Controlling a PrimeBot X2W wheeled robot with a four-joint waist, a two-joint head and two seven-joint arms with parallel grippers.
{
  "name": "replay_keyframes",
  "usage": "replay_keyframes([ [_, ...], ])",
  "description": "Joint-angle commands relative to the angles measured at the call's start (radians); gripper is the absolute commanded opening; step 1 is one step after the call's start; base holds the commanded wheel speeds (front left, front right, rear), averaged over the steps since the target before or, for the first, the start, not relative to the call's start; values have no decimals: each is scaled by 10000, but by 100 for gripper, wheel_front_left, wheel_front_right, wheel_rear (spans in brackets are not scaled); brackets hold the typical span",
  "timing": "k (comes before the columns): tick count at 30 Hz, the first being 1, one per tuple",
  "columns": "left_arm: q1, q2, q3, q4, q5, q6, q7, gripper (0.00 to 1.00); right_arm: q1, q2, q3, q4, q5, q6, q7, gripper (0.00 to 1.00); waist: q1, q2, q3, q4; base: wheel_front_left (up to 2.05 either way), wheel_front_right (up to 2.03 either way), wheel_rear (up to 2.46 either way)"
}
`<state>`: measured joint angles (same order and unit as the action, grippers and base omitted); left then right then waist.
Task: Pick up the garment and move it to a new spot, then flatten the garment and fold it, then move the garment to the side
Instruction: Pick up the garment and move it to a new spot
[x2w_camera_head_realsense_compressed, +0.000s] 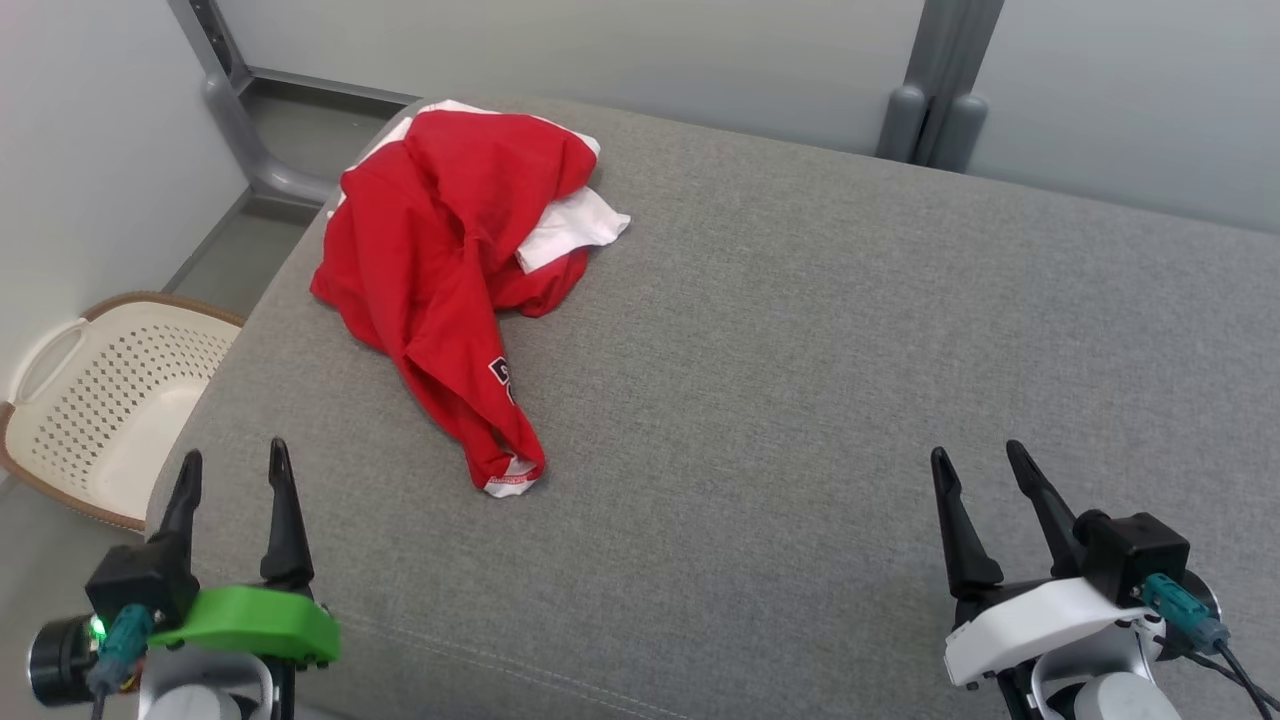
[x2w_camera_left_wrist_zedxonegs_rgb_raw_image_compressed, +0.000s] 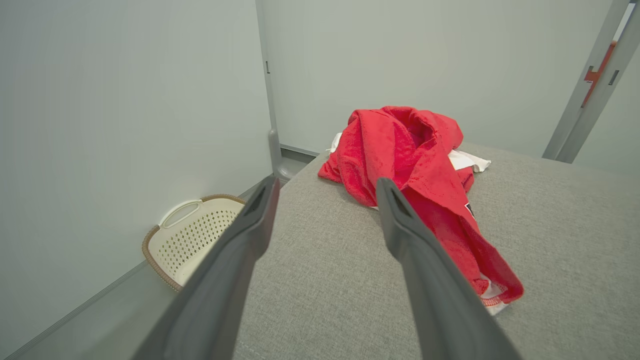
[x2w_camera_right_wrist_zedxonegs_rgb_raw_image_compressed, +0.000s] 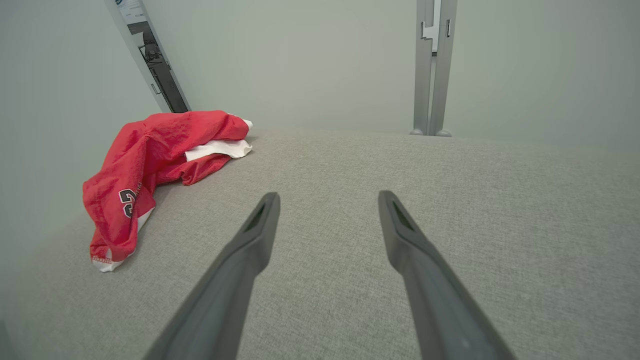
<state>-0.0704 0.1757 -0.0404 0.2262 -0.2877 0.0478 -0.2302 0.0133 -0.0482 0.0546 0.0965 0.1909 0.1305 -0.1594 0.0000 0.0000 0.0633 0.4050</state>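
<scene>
1. Red fabric with a white panel showing: the garment (x2w_camera_head_realsense_compressed: 440, 280) lies crumpled on the grey upholstered surface (x2w_camera_head_realsense_compressed: 800, 420). It sits ahead of the left gripper (x2w_camera_head_realsense_compressed: 234, 450) and a little to its right, with its narrow tail pointing back toward that gripper.
2. The left gripper is empty, jaws spread wide, over the near edge of the surface. The right gripper (x2w_camera_head_realsense_compressed: 975, 449) is likewise wide and empty, with the garment well apart, ahead and far off to its left.
3. Handling, my estimate: light, limp, thin, possibly a slick weave. It will drape and trail when lifted, so I expect no stiffness to rely on.
4. Hold point: I favour the raised ridge of the bunch ahead of the left gripper, pinching several layers. The flat tail hem risks slipping out or catching the upholstery.
</scene>
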Motion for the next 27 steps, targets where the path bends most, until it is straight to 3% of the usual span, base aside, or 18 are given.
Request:
replay_keyframes([
  [1,-472,145,-11,26,-1,-113,-31,100,-164,-56,-40,-103,-116,5,70,100,0,0,445,-426,0,0,0],
  [6,-1828,421,23,102,-72,-343,4,100,-443,-185,-197,-411,-324,5,253,100,0,0,1210,-1064,0,0,0],
  [16,-5199,1506,501,868,-437,-940,199,100,-1082,-479,-551,-945,-483,5,291,100,0,0,2902,-2749,0,0,0],
  [27,-7539,2455,665,2882,-1204,-1445,1484,100,-1520,-358,-889,-1097,-539,5,-83,100,0,0,4130,-3903,0,0,0],
])
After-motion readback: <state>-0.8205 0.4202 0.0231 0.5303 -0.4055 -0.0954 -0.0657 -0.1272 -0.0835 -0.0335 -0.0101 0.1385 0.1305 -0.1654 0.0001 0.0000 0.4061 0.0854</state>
